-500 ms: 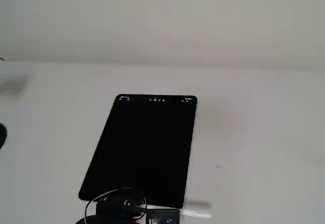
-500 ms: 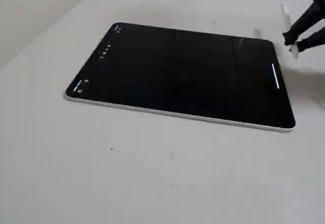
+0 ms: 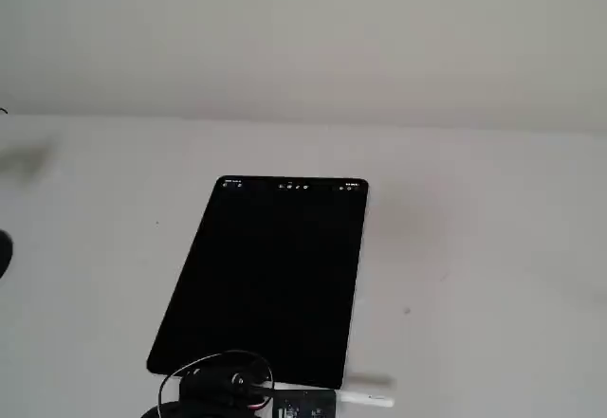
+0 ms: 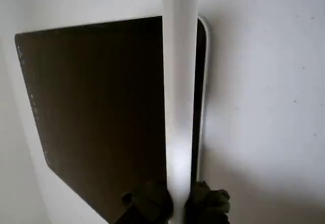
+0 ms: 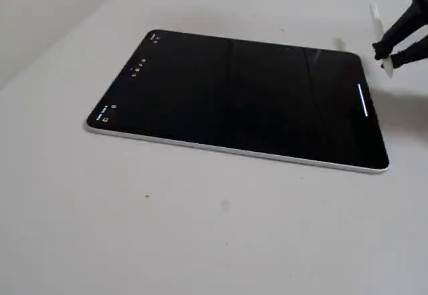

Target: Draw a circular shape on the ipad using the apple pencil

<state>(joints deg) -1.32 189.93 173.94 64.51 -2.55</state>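
Observation:
The ipad [image 3: 275,276] lies flat on the white table, its black screen blank apart from tiny icons along one short edge; it also shows in the wrist view [image 4: 101,107] and in the other fixed view [image 5: 234,94]. No circular shape shows on the screen. My gripper [image 4: 177,203] is shut on the white apple pencil [image 4: 179,82]. In one fixed view the gripper [image 3: 303,404] holds the pencil [image 3: 365,399] just past the tablet's near short edge. In the other, the gripper [image 5: 388,54] holds the pencil [image 5: 376,15] beside the tablet's icon-free short edge, off the screen.
The white table [image 5: 200,228] stretches around the tablet on all sides. A pale cable [image 3: 204,366] loops from the arm over the tablet's near edge. A pale wall [image 3: 303,39] rises behind the table.

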